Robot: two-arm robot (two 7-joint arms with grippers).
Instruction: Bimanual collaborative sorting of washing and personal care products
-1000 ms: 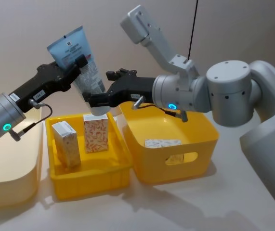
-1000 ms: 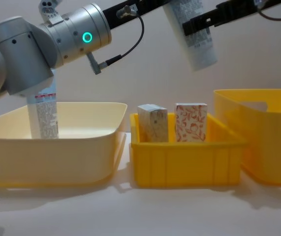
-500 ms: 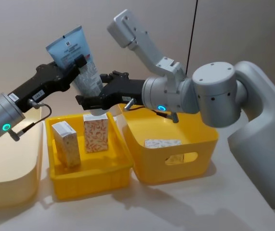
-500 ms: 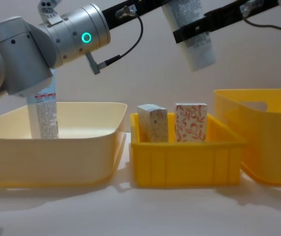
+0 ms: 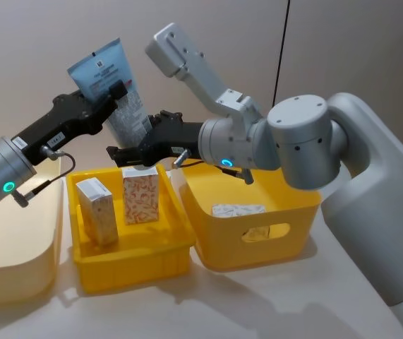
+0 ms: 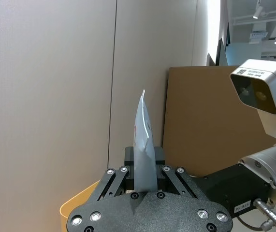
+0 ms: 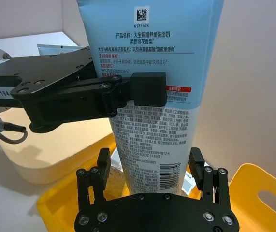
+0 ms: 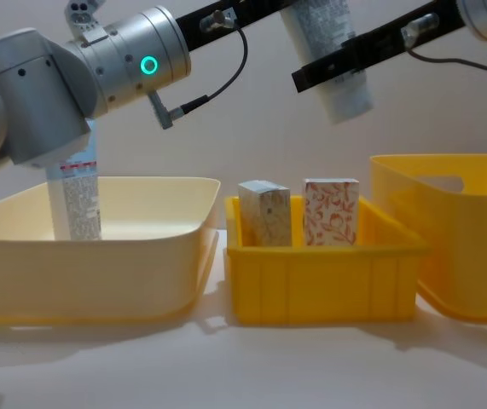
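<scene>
The fingers [image 7: 147, 89] of the left gripper [image 5: 116, 99] are clamped flat on the squeeze tube [image 5: 120, 95], gripping it about a third of the way down from its light-blue crimped end, so the tube hangs in mid-air above the far edge of the small yellow bin [image 5: 127, 261]. Its long axis runs nearly upright, tilted a little, blue end up and to the left, white printed end down and to the right. That lower white end lies between the spread jaws of the right gripper [image 5: 136, 152], which sits just below the left one; in the right wrist view the tube drops between its two fingers with a gap showing on each side, so I judge it open and not yet gripping. The handover turns on this: the right arm is the nearer one to the free lower end, and closing on the tube's side edges would take it. Below, the marbled carton [image 5: 95, 210] and the orange-leaf carton [image 5: 141, 196] stand upright side by side in the small bin, the deep yellow bin [image 5: 286, 212] to its right. A second tube [image 8: 74, 200] stands in the cream bin [image 8: 89, 264] on the left.
</scene>
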